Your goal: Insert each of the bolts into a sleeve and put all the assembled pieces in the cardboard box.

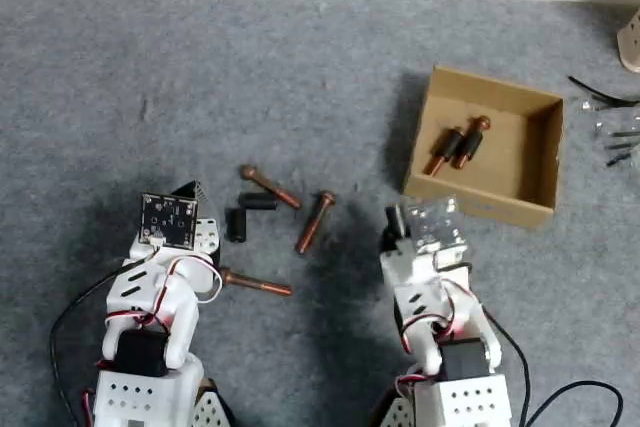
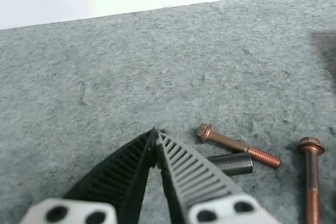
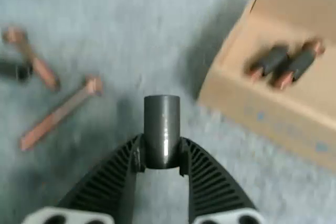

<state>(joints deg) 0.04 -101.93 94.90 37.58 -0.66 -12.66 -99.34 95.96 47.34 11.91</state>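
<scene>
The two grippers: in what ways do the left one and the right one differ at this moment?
The left gripper is fully shut and holds nothing; the right gripper is shut on a dark sleeve that sticks out in front of it. The left gripper is beside a loose bolt on the grey mat; the right gripper is close to the cardboard box. Both have black ribbed fingers.

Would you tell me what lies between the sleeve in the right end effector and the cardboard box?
In the right wrist view, that stretch is bare grey mat, from the sleeve to the cardboard box.
</scene>
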